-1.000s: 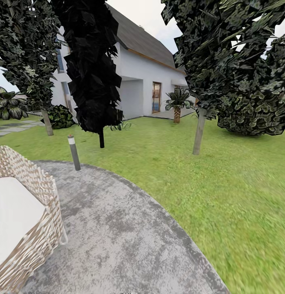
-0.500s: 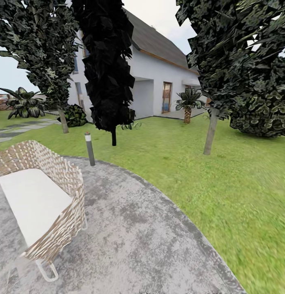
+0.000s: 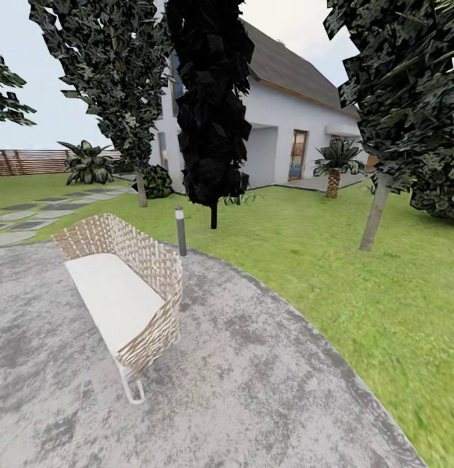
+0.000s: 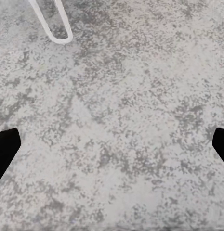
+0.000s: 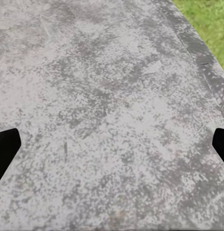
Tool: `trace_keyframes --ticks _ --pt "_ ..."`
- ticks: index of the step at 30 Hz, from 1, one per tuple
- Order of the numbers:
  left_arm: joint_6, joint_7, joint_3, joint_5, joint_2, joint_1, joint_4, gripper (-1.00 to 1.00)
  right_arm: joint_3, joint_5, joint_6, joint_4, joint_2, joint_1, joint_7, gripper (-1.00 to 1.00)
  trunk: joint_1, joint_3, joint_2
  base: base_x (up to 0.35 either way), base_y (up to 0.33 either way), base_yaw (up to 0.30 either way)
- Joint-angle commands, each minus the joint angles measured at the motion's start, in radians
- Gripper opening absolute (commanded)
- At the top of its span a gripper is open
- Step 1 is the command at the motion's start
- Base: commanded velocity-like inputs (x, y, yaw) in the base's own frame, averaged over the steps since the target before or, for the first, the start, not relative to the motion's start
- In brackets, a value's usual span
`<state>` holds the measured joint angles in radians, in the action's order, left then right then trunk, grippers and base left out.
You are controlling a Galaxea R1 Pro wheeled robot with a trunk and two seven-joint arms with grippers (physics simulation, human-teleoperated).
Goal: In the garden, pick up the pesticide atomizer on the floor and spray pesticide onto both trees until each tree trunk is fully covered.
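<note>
woven wicker bench (image 3: 133, 286) (white cushion) | mottled grey paving (image 3: 253, 390) | blurry lawn (image 3: 383, 305)

Illumination is bright, even and diffuse; cast shadows are faint. The lawn (image 3: 383, 312) texture smears toward the edge. Foliage renders jagged.

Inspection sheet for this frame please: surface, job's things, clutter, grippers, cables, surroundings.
Surface: grey mottled paving, curved edge meeting the lawn.
Job's things: atomizer nothing seen; pale trunk stands on the lawn at right, another further back at left.
Clutter: wicker bench with white cushion on the paving; bollard light at the paving's edge.
Grippers: left gripper and right gripper open, dark fingertips apart over paving, holding nothing.
Cables: nothing seen.
Surroundings: white house, black cypress, fence, stepping stones.
</note>
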<state>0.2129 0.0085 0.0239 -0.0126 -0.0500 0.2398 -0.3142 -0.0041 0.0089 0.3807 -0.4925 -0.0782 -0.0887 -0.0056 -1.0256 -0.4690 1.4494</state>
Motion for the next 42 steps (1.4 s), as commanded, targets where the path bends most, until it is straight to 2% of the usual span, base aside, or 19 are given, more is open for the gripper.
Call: trace_keyframes --ticks 1,16,42 --pt "0.003 0.001 0.001 -0.002 0.0 0.001 0.001 1.0 0.0 0.001 0.003 0.0 0.0 0.0 -0.001 1.0 0.001 -0.001 0.001 -0.306 0.141 0.278" --pt "0.003 0.001 0.002 -0.004 0.001 0.001 0.001 1.0 0.003 0.0 0.002 0.026 0.001 0.0 -0.001 1.0 0.001 -0.001 0.001 -0.313 -0.001 0.278" --pt "0.002 0.001 0.002 -0.006 0.001 0.001 -0.002 1.0 0.007 0.002 0.001 0.029 0.004 0.0 0.001 1.0 0.001 -0.001 0.001 -0.008 -0.001 0.281"
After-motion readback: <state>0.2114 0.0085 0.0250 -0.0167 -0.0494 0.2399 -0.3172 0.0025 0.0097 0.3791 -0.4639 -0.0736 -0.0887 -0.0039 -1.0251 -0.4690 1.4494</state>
